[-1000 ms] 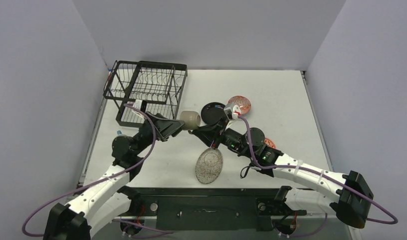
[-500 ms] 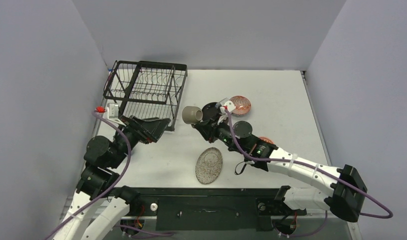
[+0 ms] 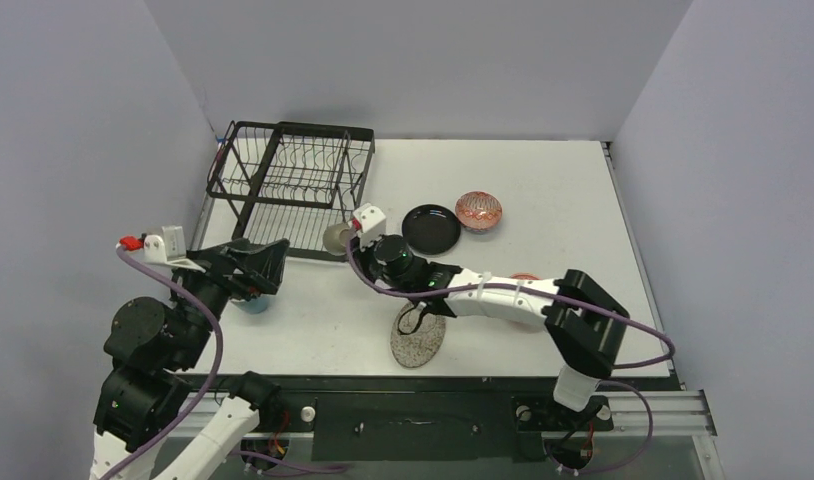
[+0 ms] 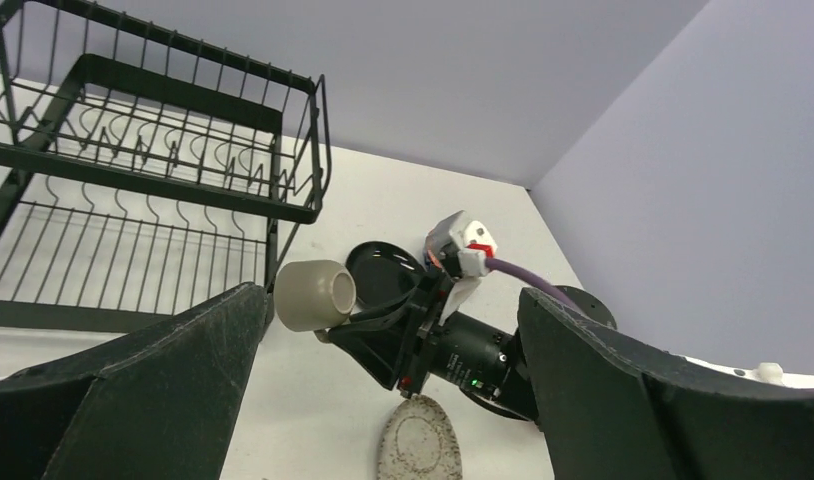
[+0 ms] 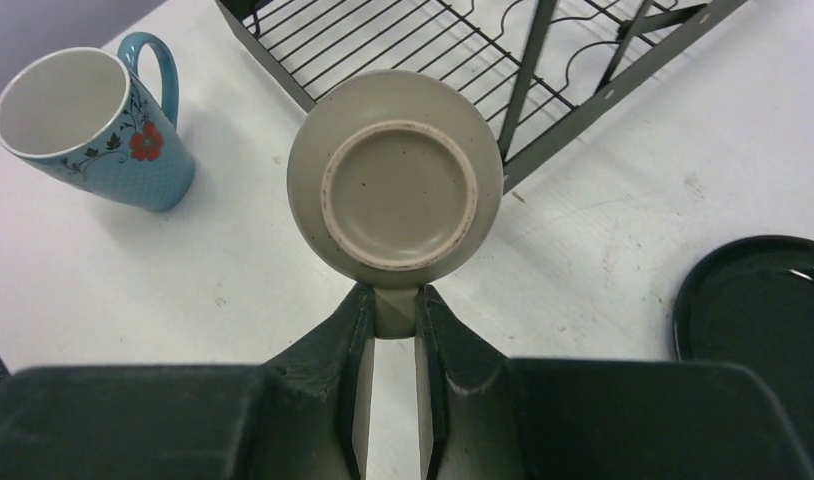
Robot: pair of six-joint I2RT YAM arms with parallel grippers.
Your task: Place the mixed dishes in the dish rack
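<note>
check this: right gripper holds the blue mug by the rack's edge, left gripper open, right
Wrong on the dish: the right wrist view shows the right gripper shut on the small olive-green cup; the light-blue mug stands free. Rest holds: beside the dish rack, left gripper open.

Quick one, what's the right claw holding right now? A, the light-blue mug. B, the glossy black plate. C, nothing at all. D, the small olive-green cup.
D: in the right wrist view the right claw is shut on the olive-green cup, whose base faces the camera, while the light-blue mug stands apart from it.
</note>
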